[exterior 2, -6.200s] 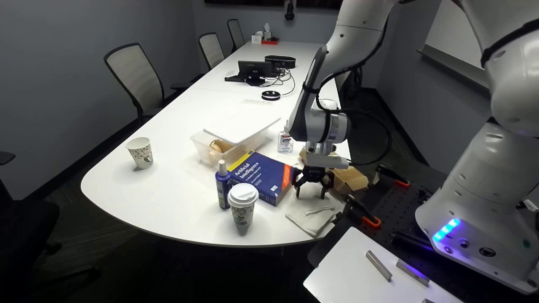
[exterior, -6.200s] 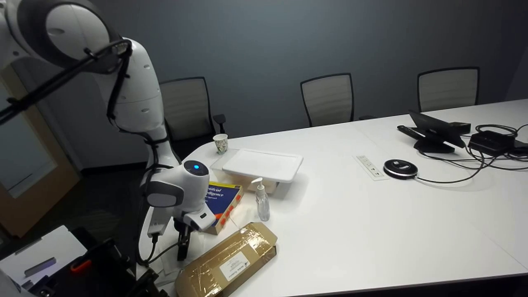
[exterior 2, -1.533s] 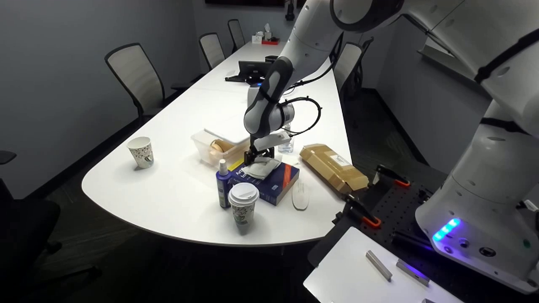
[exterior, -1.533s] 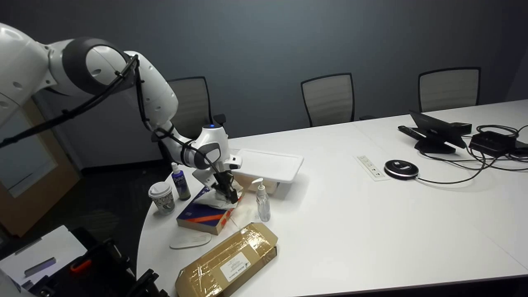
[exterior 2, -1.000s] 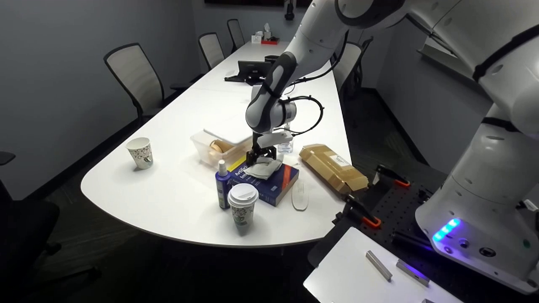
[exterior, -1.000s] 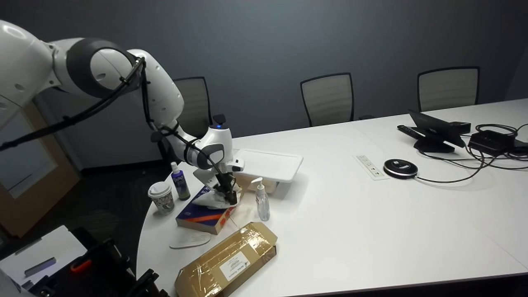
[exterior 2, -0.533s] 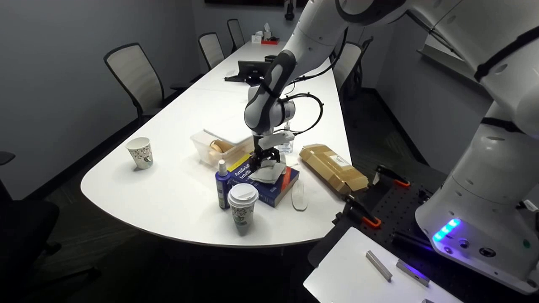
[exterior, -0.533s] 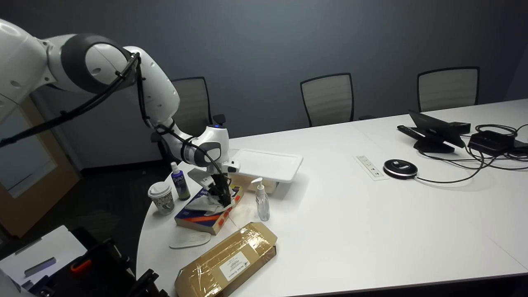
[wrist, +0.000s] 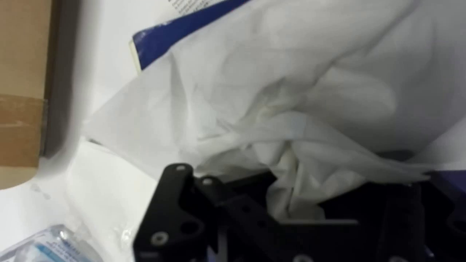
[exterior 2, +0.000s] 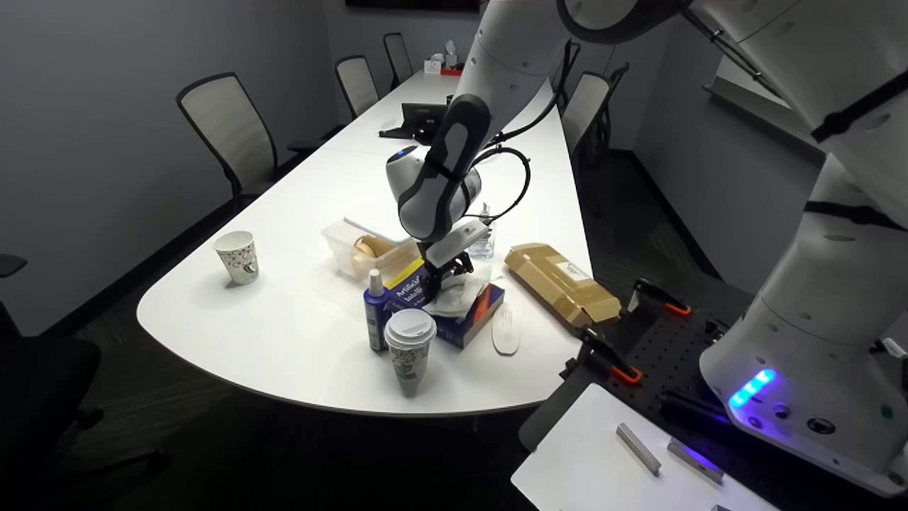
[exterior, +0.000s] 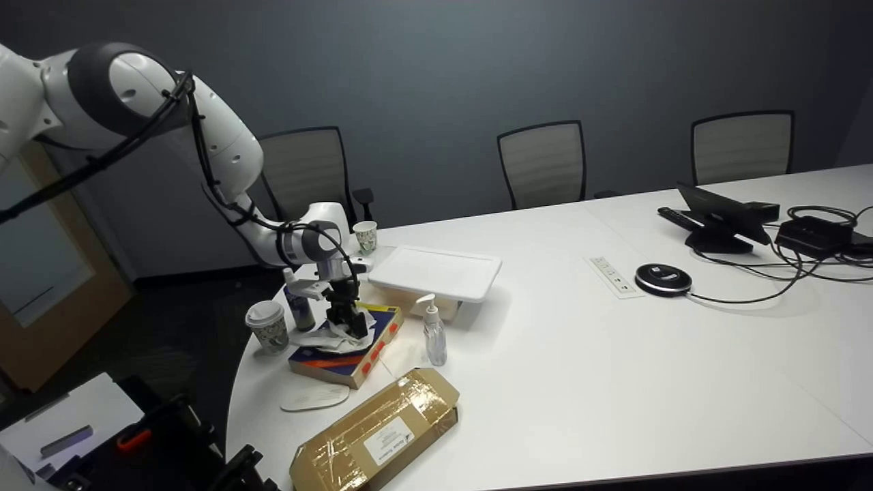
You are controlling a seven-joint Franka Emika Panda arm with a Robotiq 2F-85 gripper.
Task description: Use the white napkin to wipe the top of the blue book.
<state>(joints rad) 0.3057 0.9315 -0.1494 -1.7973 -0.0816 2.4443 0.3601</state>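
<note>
Hand (wrist: 296,196): closed on napkin (wrist: 273,94), apparently, though partly hidden
Napkin: crumpled, lying across book (exterior 2: 454,326)
Book: flat on worktop (exterior 2: 305,348), near carton (exterior 2: 557,277)

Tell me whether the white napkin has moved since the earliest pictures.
Yes: in an exterior view, the white napkin has moved away from the cardboard box and up onto the blue book.

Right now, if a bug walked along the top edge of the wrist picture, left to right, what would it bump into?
Cardboard box → white thing with small print, too little showing to name → blue book → white napkin.
</note>
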